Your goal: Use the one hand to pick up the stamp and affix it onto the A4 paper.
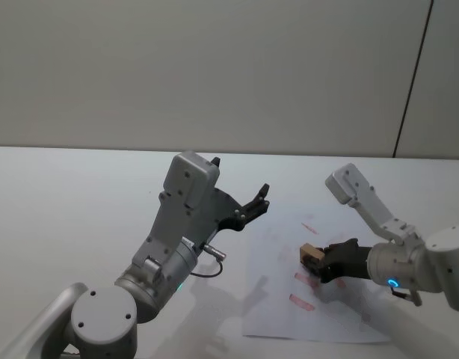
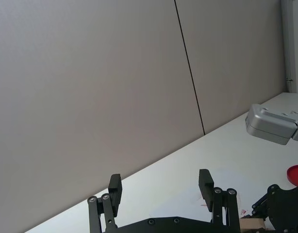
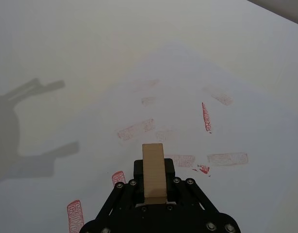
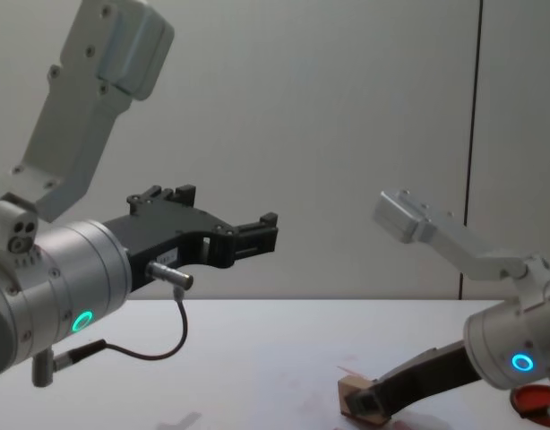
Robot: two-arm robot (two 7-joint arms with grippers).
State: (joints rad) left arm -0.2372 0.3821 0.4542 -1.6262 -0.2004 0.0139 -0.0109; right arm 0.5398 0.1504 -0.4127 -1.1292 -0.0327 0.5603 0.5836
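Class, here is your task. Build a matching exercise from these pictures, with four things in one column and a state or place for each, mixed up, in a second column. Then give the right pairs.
Column one
1. stamp
2. A4 paper
3. left tool
4. right tool

Column two
A. open, high above the table
B. shut, low over the sheet
C. tan wooden block, gripped at one end
D. white, lying flat, with red marks on it

Pairs: 1-C; 2-D; 3-A; 4-B
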